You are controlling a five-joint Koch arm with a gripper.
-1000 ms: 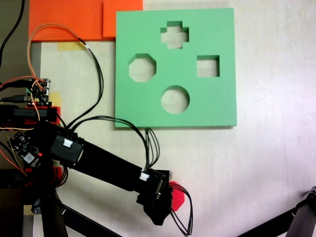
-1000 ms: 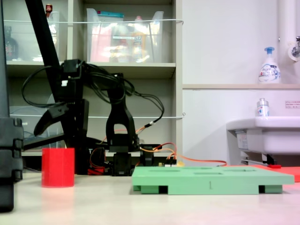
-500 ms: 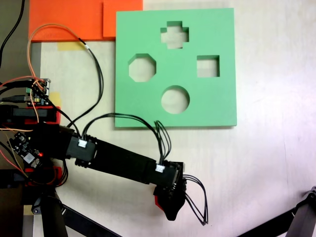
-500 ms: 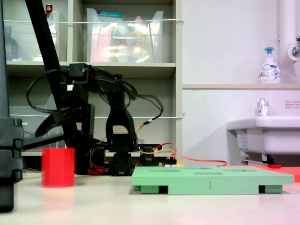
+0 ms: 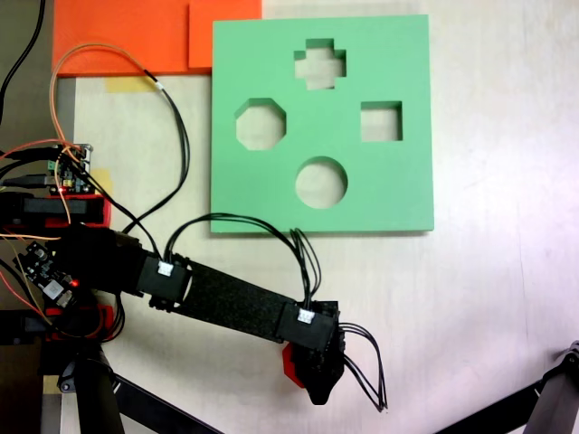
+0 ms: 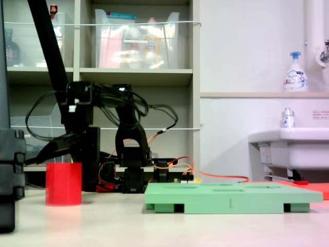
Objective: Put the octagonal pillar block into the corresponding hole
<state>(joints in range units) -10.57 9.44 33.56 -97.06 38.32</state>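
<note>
- The octagonal pillar block (image 6: 64,183) stands upright on the table at the second exterior view's left, well apart from the green foam board (image 5: 403,194); in the first exterior view only a red sliver of it shows beside the arm's head.
- The gripper (image 5: 315,375) hangs directly over the block in the first exterior view; in the second exterior view one dark finger (image 6: 54,150) slants down to just above the block's top edge.
- Finger spread: wide open; the head hides the jaws from above, but the side view shows both fingers.
- The corresponding hole (image 5: 261,124) lies empty at the board's left in the first exterior view, left of the round cutout (image 5: 321,182).
- Judged step: the grasp. The jaws should straddle two opposite flat faces, descend squarely and close low on the foam, keeping the block upright for a later aligned insertion.
</note>
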